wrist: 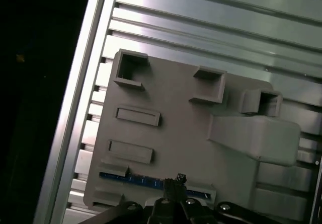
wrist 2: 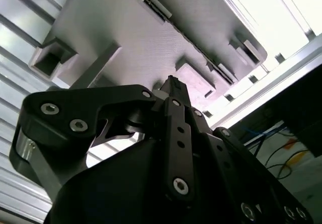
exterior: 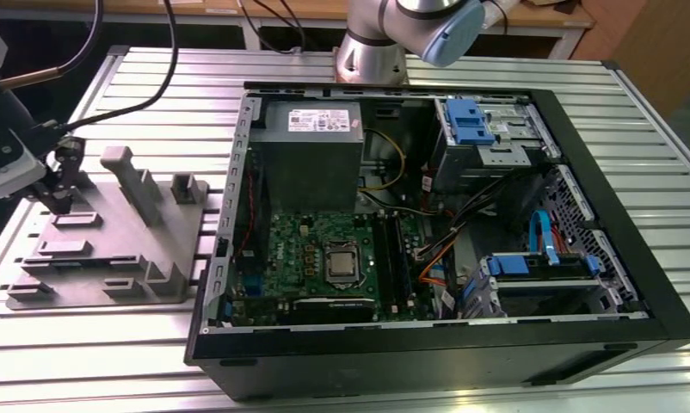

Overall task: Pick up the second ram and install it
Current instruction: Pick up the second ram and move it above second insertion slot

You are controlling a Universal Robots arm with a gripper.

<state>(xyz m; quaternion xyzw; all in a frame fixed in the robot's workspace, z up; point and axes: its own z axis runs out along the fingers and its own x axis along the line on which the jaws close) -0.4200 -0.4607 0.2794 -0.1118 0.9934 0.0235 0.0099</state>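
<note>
The second ram [wrist: 136, 177] shows as a thin blue strip standing on edge in a slot of the grey holder block [wrist: 176, 118]. My gripper [wrist: 176, 179] hangs in the air, clear of that strip, its dark fingers pressed together; they do not touch it. In the second wrist view the gripper [wrist 2: 173, 80] is shut, its tips close over the holder block [wrist 2: 126, 38]. In the exterior view the gripper [exterior: 60, 205] hangs over the far corner of the holder block [exterior: 104, 258], at that view's left, well away from the open computer case [exterior: 224, 258].
Inside the case lie the green motherboard [exterior: 311, 249], black memory slots [exterior: 386, 258], a grey power supply [exterior: 311, 146], drive cages with blue clips [exterior: 465, 120] and loose cables. A tall grey post [exterior: 132, 181] rises from the holder block. The arm's base [exterior: 374, 52] stands behind the case.
</note>
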